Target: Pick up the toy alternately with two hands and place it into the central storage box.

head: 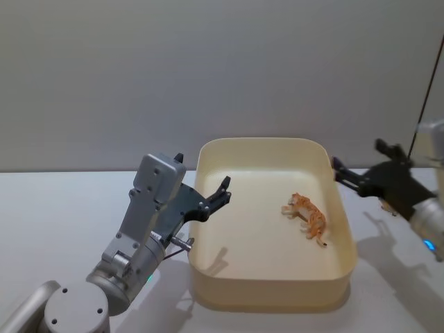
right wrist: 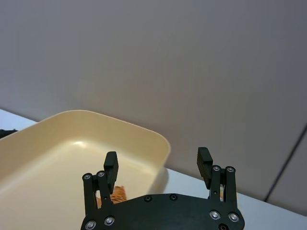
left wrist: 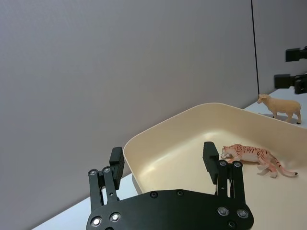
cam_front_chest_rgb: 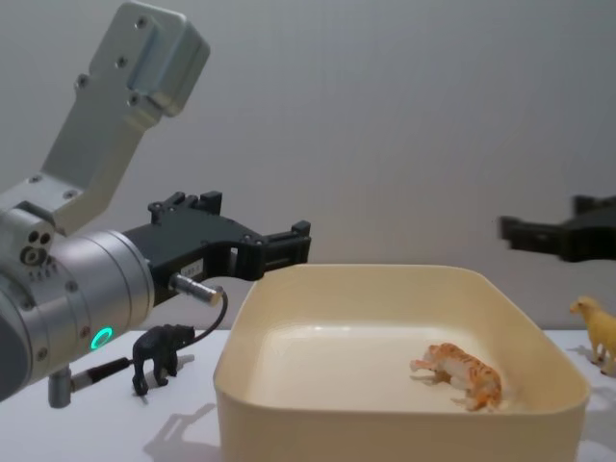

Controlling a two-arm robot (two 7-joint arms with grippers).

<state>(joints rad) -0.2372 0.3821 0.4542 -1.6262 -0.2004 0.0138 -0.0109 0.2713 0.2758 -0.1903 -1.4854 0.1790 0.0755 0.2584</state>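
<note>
An orange striped toy tiger [head: 310, 216] [cam_front_chest_rgb: 462, 373] lies on its side inside the cream-yellow central storage box [head: 267, 141] [cam_front_chest_rgb: 385, 423], towards its right half. My left gripper [head: 218, 194] [left wrist: 163, 155] [cam_front_chest_rgb: 298, 241] hovers open and empty over the box's left rim. At the box's far right corner, just outside the rim, my right gripper [head: 338, 168] [right wrist: 157, 163] [cam_front_chest_rgb: 510, 229] is held open and empty. A black toy animal [cam_front_chest_rgb: 162, 352] stands on the table left of the box, under my left arm. A cream toy sheep [cam_front_chest_rgb: 597, 327] [left wrist: 280, 106] stands to the right of the box.
The box stands on a white table [head: 62, 201] in front of a plain grey wall [head: 208, 69]. A thin dark cable [head: 424, 90] hangs at the far right, behind the right arm.
</note>
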